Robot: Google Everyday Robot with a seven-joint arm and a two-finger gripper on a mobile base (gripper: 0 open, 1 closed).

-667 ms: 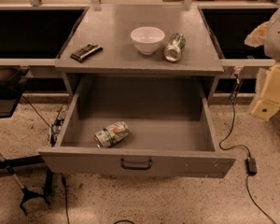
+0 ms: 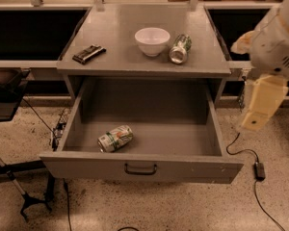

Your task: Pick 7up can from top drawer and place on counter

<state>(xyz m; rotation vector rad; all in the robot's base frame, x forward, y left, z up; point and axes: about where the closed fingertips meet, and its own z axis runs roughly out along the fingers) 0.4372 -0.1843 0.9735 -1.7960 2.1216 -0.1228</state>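
no readable text or labels anywhere, hand (image 2: 258, 110) at right edge

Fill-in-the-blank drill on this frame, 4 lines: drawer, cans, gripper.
1. The top drawer stands ____.
2. The 7up can lies on its ____ in the drawer's front-left part.
3. On the counter, the darker green can lies beside the white ____.
4. The gripper hangs past the drawer's ____ edge as the camera sees it, away from both cans.
Missing: open; side; bowl; right.
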